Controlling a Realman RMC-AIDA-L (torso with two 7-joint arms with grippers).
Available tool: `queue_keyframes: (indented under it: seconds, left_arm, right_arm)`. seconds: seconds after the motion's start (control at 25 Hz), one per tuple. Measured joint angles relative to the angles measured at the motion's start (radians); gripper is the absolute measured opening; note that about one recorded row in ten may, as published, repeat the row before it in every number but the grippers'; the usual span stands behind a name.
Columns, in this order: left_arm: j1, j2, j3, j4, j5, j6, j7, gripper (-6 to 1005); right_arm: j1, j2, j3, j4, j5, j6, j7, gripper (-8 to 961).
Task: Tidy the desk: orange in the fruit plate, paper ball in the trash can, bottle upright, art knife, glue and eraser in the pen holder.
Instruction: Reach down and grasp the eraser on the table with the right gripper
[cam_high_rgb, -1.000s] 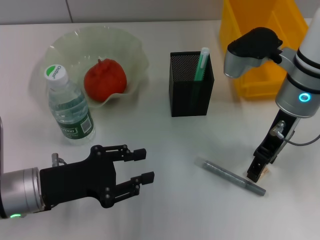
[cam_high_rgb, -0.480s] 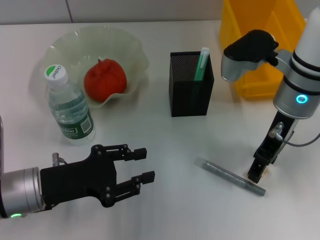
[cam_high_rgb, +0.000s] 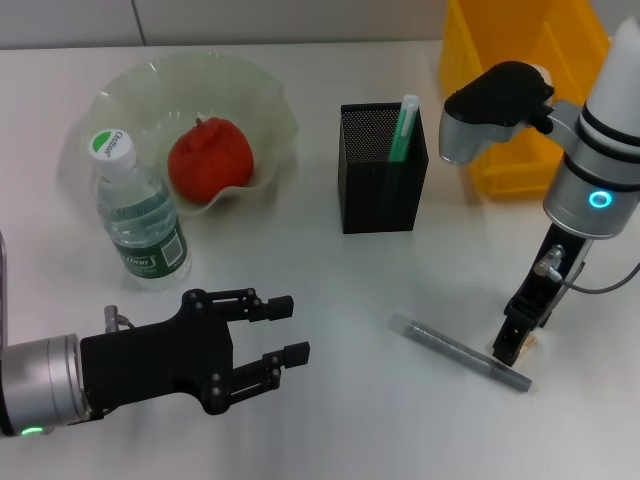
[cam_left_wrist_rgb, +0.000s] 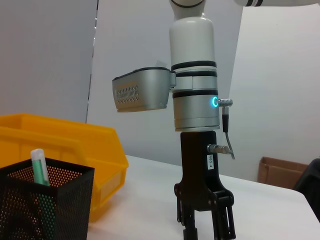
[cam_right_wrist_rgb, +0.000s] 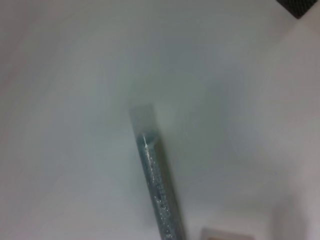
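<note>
Head view: compared with a second ago the right arm's upper housing has drifted slightly left while the right gripper (cam_high_rgb: 513, 342) remains planted at the near right of the table (cam_high_rgb: 330, 290), its tips at the small tan eraser (cam_high_rgb: 527, 344); nothing else on the desk has moved, so the judgement is that the eraser pick is in hand but not completed. Whether the right gripper's fingers have closed on the eraser cannot be told from here. The grey art knife (cam_high_rgb: 465, 354) lies just left of those tips, flat and diagonal. The left gripper (cam_high_rgb: 268, 338) hovers at the near left, fingers spread, holding nothing. The orange (cam_high_rgb: 209, 159) sits in the fruit plate (cam_high_rgb: 268, 100), the bottle (cam_high_rgb: 139, 219) stands upright just near of it, and the pen holder (cam_high_rgb: 381, 185) at centre carries a green glue stick (cam_high_rgb: 403, 130); the trash can (cam_high_rgb: 520, 90) stands far right. A white paper ball is partly visible in the trash can. Left wrist view: the right gripper (cam_left_wrist_rgb: 205, 226) points straight down, fingers a little apart, tips cut off below the picture; pen holder (cam_left_wrist_rgb: 45, 202) and trash can (cam_left_wrist_rgb: 75, 150) stand to its side. Right wrist view: the art knife (cam_right_wrist_rgb: 157, 185) fills the centre, and a pale corner of the eraser (cam_right_wrist_rgb: 225, 234) shows at the picture's edge, apart from the knife.
</note>
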Motion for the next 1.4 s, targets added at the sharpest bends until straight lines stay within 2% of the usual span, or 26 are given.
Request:
queue_keyframes:
  seconds: [0.88, 1.08, 1.4]
  left_arm:
    - [0.000, 0.000, 0.000, 0.000, 0.000, 0.000, 0.000, 482]
    - [0.000, 0.000, 0.000, 0.000, 0.000, 0.000, 0.000, 482]
    - [0.000, 0.000, 0.000, -0.008, 0.000, -0.009, 0.000, 482]
  right_arm:
    - [0.010, 0.001, -0.001, 0.025, 0.002, 0.013, -0.003, 726]
    - [0.011, 0.002, -0.001, 0.025, 0.002, 0.016, -0.005, 609]
    - [0.017, 0.002, -0.001, 0.033, 0.002, 0.025, -0.007, 579]
